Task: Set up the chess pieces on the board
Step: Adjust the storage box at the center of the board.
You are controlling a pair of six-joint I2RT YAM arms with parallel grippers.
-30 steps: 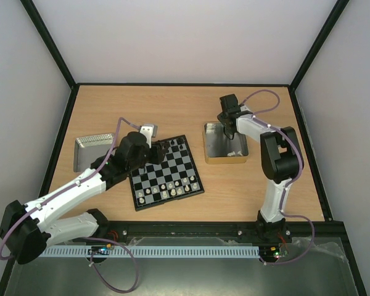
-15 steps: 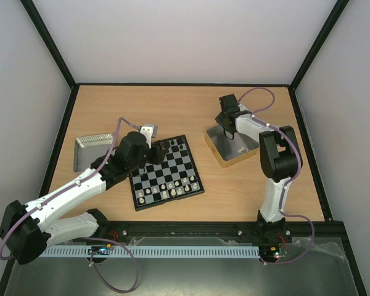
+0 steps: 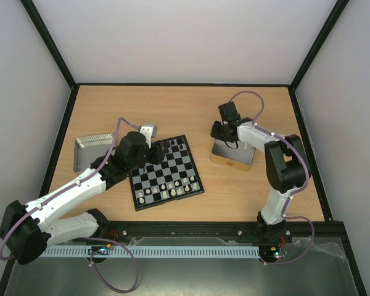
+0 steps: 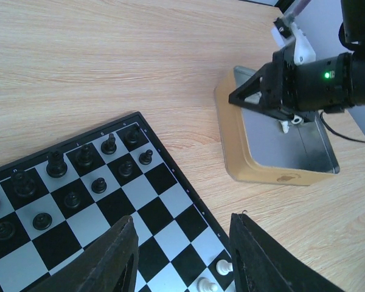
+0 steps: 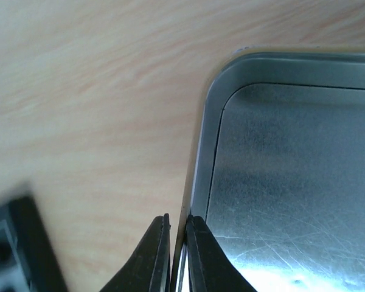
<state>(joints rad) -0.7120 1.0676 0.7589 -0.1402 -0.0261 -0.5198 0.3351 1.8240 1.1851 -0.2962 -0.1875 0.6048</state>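
Board sits left of table centre, turned askew. Left wrist view: about twelve black pieces bunched at far end, two white pieces at near edge. Overhead shows more white along near rows, count unclear. At least two white pieces in gold-rimmed tray, half hidden by right gripper. Its jaws pinch tray rim, almost closed. Left gripper above board, fingers partly apart, holding nothing. Left arm hides board's far-left corner overhead. Silver tray left of board. Light wood table, pale walls, black frame.
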